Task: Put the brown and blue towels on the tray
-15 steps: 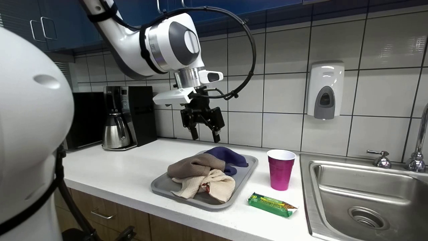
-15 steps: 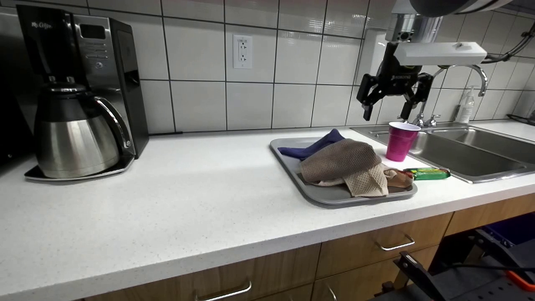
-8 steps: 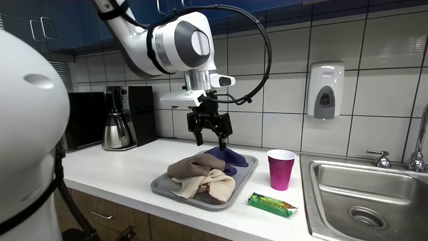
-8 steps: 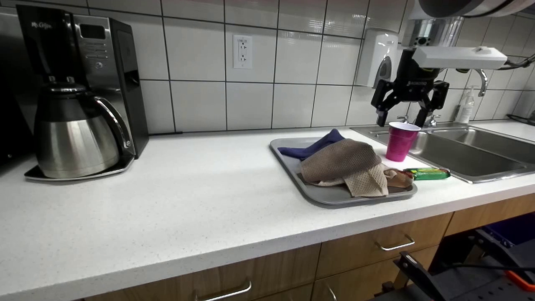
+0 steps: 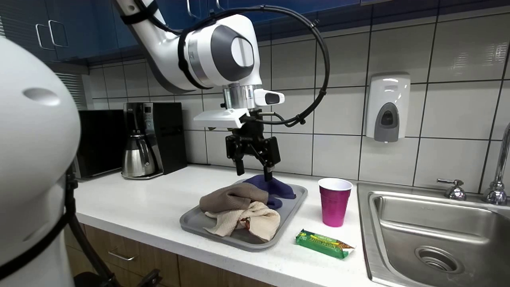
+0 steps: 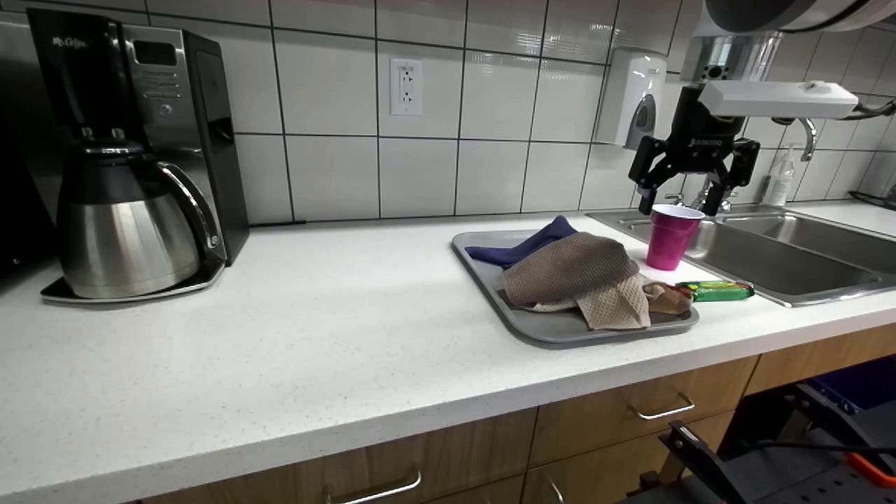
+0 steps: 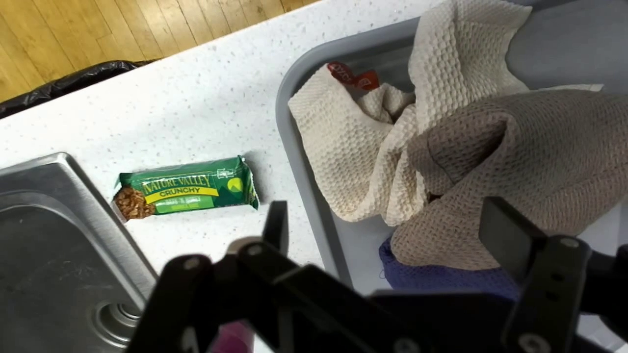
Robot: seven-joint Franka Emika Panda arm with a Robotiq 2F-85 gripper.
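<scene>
My gripper (image 5: 254, 172) is black. On the plain grey tray (image 5: 195, 223) I see the taupe-brown towel (image 5: 233, 197) with its waffle weave, the navy-blue towel (image 5: 280, 189), and a cream cloth (image 7: 338, 152) in a coarser honeycomb weave with a red tag (image 7: 346, 74). Beside the tray, the wrapper (image 7: 191, 189) is green with a yellow band, brown at one end; the cup (image 5: 334, 207) is magenta, white inside. Around the tray, the countertop (image 6: 280, 350) is white flecked with grey; beyond the tray, wall tiles (image 5: 338, 111) are pale, gridded dark.

Sink (image 5: 422, 231) and coffee maker (image 6: 168, 133) mark a kitchen.
</scene>
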